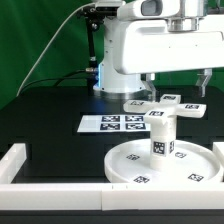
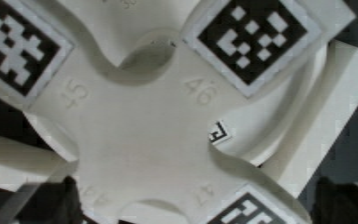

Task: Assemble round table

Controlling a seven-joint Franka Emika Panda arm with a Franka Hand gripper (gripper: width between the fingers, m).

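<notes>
The cross-shaped foot (image 1: 168, 108) sits atop the leg (image 1: 158, 135) upright in the round disc (image 1: 130, 165), gripper (image 1: 175, 88) directly above it, presumably for screwing; jaws open.

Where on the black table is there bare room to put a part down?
The widest bare patch of the table lies toward the exterior view's left, between the marker board and the left border rail. It is crowded to the right: the round disc with its upright leg, and the cross-shaped foot under the gripper.
</notes>
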